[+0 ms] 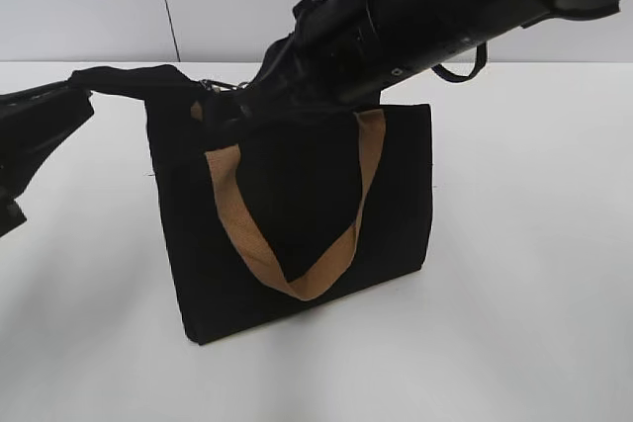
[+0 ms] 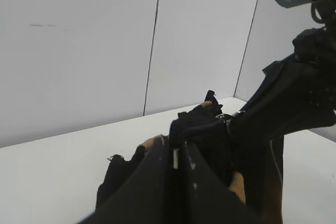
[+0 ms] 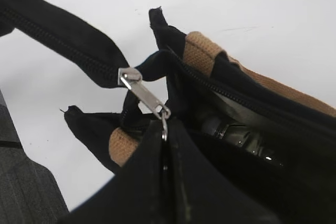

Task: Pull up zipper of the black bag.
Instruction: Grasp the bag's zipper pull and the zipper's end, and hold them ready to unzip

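The black bag point(image 1: 396, 195) stands upright on the white table, with a tan handle point(image 1: 232, 224) hanging down its front. My left gripper point(image 1: 71, 96) is shut on the black fabric tail of the zipper at the bag's top left corner; in the left wrist view the jaws point(image 2: 178, 156) pinch that black fabric. My right gripper point(image 1: 232, 101) reaches in from the upper right to the bag's top. In the right wrist view its jaws point(image 3: 164, 139) are shut on the silver pull point(image 3: 144, 95). The zipper point(image 3: 79, 56) is closed on the tail side of the slider. Behind the slider the bag's mouth gapes open.
The white table point(image 1: 534, 323) surrounds the bag, with a pale wall behind. Something shiny point(image 3: 236, 135) shows inside the open bag. The right arm point(image 1: 445, 7) crosses above the bag's top. A second tan handle point(image 3: 202, 51) lies at the far rim.
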Available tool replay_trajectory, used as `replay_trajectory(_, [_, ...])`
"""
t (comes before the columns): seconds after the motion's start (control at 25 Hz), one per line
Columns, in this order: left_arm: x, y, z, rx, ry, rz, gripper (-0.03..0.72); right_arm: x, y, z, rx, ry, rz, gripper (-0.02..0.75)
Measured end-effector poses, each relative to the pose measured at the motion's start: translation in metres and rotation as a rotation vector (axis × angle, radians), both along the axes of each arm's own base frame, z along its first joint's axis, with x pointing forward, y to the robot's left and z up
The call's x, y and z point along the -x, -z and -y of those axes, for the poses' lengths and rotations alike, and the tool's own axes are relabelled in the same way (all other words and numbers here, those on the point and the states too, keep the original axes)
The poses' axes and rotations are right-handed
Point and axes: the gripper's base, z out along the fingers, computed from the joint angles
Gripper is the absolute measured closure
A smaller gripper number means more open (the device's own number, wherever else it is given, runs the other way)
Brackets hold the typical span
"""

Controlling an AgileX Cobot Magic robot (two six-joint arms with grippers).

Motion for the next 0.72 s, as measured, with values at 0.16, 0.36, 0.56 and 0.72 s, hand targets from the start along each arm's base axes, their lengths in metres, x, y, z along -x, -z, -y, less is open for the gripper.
replay_trajectory(0.16, [0.0, 0.0, 0.0, 0.001, -0.002, -0.001, 0.678, 0.0, -0.003, 0.0, 0.023, -0.025, 0.007, 0.752])
replay_trajectory(0.36, [-0.001, -0.001, -0.001, 0.015, -0.015, 0.0, 0.678, -0.005, -0.018, -0.001, 0.046, -0.044, 0.056, 0.752])
replay_trajectory(0.56, [0.0, -0.003, -0.001, 0.019, -0.016, 0.009, 0.678, -0.007, -0.02, 0.003, 0.115, -0.034, 0.06, 0.752])
replay_trajectory(0.72, [0.002, -0.004, -0.003, 0.006, -0.031, 0.007, 0.678, -0.011, -0.017, 0.012, 0.144, 0.0, 0.036, 0.752])
